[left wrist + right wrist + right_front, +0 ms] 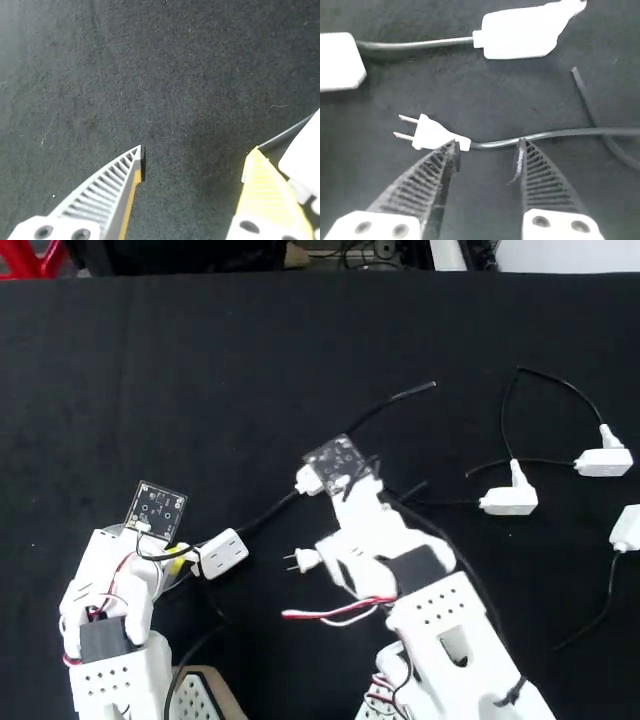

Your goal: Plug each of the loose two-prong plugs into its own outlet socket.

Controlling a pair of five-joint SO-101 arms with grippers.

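Black table, 2-prong plug just beside right gripper

lit evenly from overhead, fairly bright. only soft, faint shadows on the black table. mild glare washing out the white plug up close.

My end effector hangs over the black desk, fingers spread, white outlet socket beside the yellow one.
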